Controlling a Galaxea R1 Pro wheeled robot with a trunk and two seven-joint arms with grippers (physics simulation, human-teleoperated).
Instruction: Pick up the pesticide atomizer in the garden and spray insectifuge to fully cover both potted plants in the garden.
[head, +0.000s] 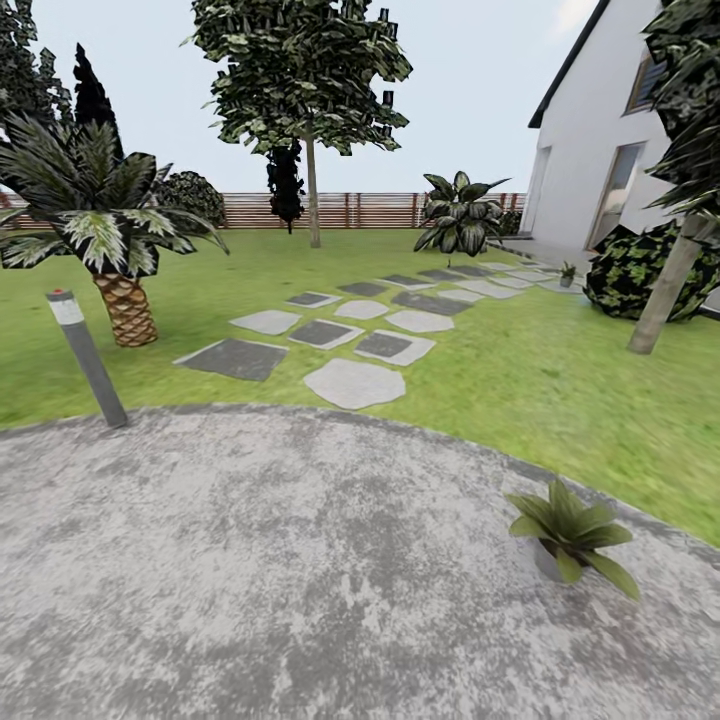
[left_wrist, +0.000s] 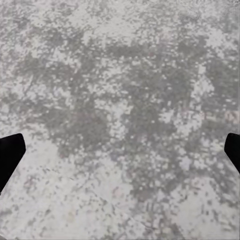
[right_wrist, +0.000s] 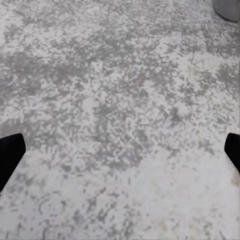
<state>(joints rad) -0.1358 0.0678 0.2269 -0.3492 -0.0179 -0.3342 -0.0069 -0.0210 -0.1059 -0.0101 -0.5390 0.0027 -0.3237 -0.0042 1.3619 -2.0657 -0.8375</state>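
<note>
One potted plant (head: 570, 535), a low rosette of pointed green leaves in a small grey pot, stands on the round grey patio (head: 250, 560) at the right. A second small potted plant (head: 567, 272) sits far off beside the stepping stones near the house. The pesticide atomizer is out of view. In the left wrist view my left gripper (left_wrist: 120, 155) is open over bare patio, its dark fingertips (left_wrist: 10, 155) far apart. My right gripper (right_wrist: 120, 155) is open over the patio too, with a grey pot edge (right_wrist: 227, 7) at the frame's corner.
A grey bollard lamp (head: 88, 358) with a red dot stands at the patio's left rim. Stepping stones (head: 350, 335) lead across the lawn towards the white house (head: 600, 150). A palm (head: 115, 240), a tree (head: 312, 190), a leaning trunk (head: 665, 290) and a wooden fence (head: 370, 210) surround the lawn.
</note>
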